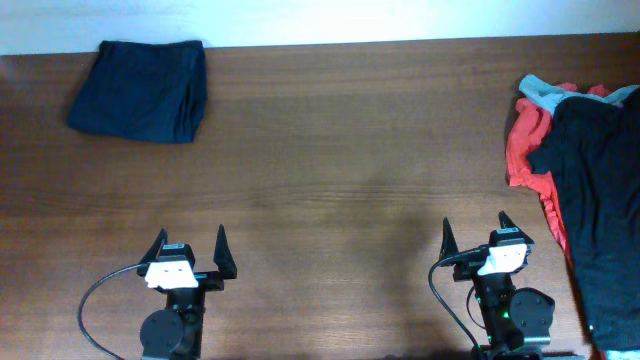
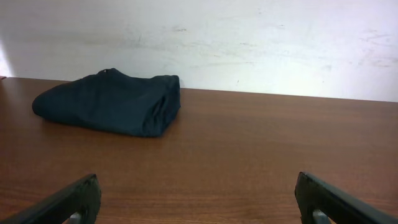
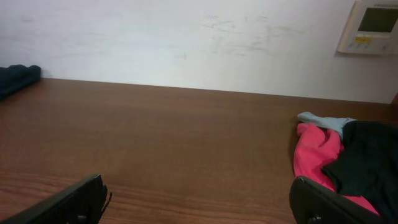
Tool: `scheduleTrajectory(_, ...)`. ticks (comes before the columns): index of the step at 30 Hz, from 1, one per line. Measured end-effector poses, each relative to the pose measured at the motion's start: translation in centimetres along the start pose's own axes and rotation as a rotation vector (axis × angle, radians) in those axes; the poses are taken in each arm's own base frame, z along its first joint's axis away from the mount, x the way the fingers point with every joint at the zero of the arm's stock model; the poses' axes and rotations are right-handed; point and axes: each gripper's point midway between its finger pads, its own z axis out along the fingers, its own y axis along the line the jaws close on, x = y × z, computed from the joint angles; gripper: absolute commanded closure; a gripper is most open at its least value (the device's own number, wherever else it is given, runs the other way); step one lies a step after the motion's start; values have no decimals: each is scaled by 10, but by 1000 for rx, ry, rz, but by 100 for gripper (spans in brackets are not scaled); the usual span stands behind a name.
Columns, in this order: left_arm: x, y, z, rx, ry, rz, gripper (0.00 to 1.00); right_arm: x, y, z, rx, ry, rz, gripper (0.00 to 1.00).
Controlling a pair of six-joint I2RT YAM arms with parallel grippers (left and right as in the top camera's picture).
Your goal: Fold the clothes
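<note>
Where the wooden table [image 1: 350,150] meets the pale wall [image 2: 261,43] at its far left corner, a navy garment [image 1: 140,90] lies folded into a compact rectangle, flat on the wood and well apart from the other clothes. Toward the front edge on that side sits the left gripper [image 1: 190,238]. Its two dark fingers [image 2: 68,202] are spread as wide as they go, with only wood showing between them. It has hold of nothing and touches no cloth, and a black cable [image 1: 98,292] loops out from its base on the left. Its wrist view looks across the wood to the folded navy piece lying just in front of the wall. Farther right, also near the front edge, is the right gripper [image 1: 476,224], its jaws likewise fully parted and gripping nothing. Near it on its right lies the unfolded heap. A black T-shirt [image 1: 600,200] sprawls along the table's right edge, from the far side down to the front. It lies over a crumpled red garment [image 1: 522,150] that shows along its left side. A pale grey-blue piece [image 1: 545,92] pokes out at the heap's far end. High on the wall, at the right of the right wrist view, hangs a white control panel [image 3: 372,26] with a small screen.
</note>
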Motion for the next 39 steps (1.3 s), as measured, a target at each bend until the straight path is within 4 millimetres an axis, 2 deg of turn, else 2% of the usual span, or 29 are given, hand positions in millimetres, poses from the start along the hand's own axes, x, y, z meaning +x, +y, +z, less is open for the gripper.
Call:
scheduleTrajectory(13, 0, 0, 0, 0, 0, 0, 1, 0, -1, 0, 8, 1, 0, 1)
scheduleTrajectory(20, 0, 0, 0, 0, 0, 0, 1, -1, -2, -2, 12, 18, 68, 2)
scheduleTrajectory(23, 0, 0, 0, 0, 0, 0, 1, -25, -7, -9, 38, 34, 104, 2)
scheduleTrajectory(25, 0, 0, 0, 0, 0, 0, 1, -63, -14, -19, 73, 28, 116, 1)
scheduleTrajectory(26, 0, 0, 0, 0, -1, 0, 1, -102, -20, -27, 104, -22, 123, 1)
scheduleTrajectory(28, 0, 0, 0, 0, 0, 0, 1, -117, -29, -33, 154, 75, 129, 1)
scheduleTrajectory(30, 0, 0, 0, 2, -3, 0, 0, -160, -40, -19, 201, 127, 123, 1)
scheduleTrajectory(32, 0, -1, 0, 4, -3, 3, 1, -184, -51, 2, 239, 259, 111, 1)
scheduleTrajectory(35, -1, -1, 0, 4, -4, 3, 1, -191, -70, 30, 283, 432, 117, 1)
scheduleTrajectory(36, 0, -1, 0, 4, -1, 3, 1, -194, -81, 46, 299, 486, 126, 1)
scheduleTrajectory(39, -1, -1, 0, 4, -3, 3, 1, -182, -112, 83, 320, 620, 181, 1)
